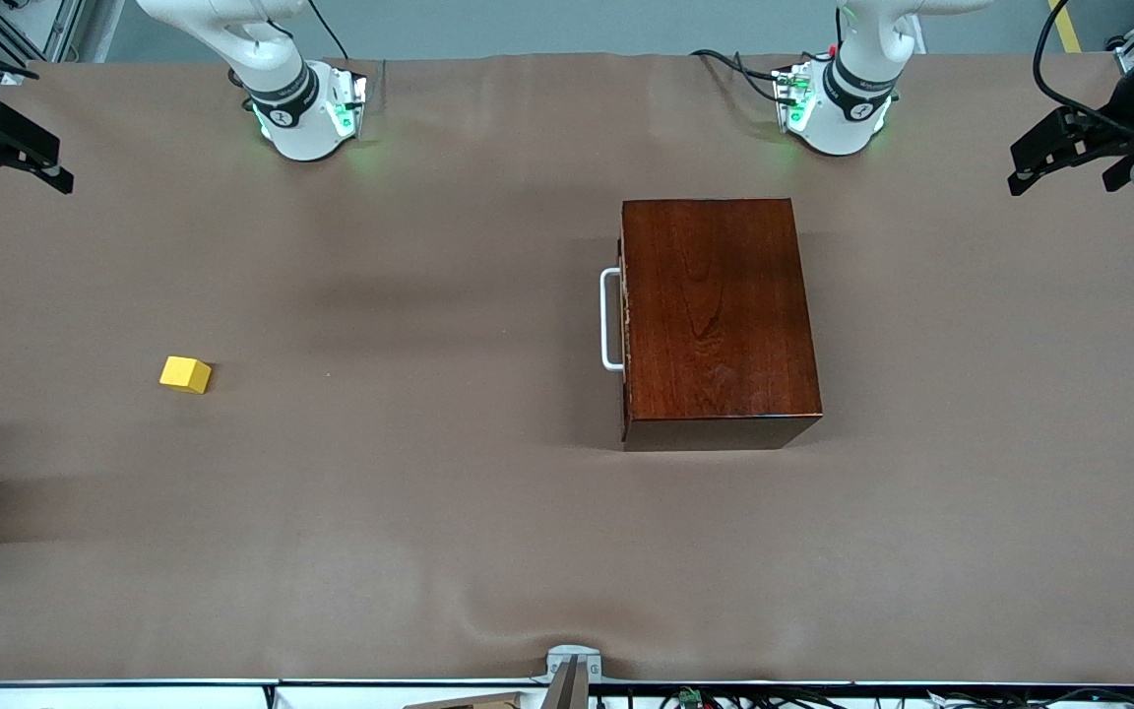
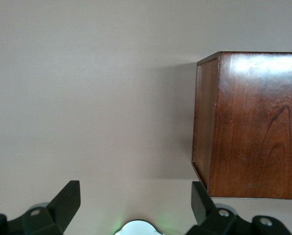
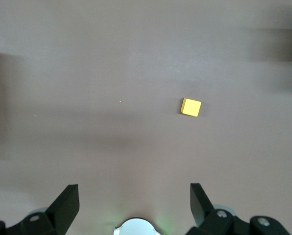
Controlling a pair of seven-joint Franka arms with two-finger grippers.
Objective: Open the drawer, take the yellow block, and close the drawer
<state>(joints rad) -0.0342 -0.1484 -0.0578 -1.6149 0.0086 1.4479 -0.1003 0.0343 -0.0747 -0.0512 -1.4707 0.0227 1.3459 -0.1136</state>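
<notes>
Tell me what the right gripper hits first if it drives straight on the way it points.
Probably bare table. The right gripper is open and faces down at the cloth; the yellow block sits off its line, so it would likely be missed.

No legible text, label, brand mark, number or sign is present on the wooden box, the yellow block or the surface.

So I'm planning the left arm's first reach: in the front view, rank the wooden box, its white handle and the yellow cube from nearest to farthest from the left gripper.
From the open left gripper, at its own end of the table:
1. Dark reddish-brown wooden box, mid-table, drawer shut.
2. White U-shaped bar handle, on the box's face toward the right arm's end.
3. Small yellow cube, on the cloth toward the right arm's end.
</notes>
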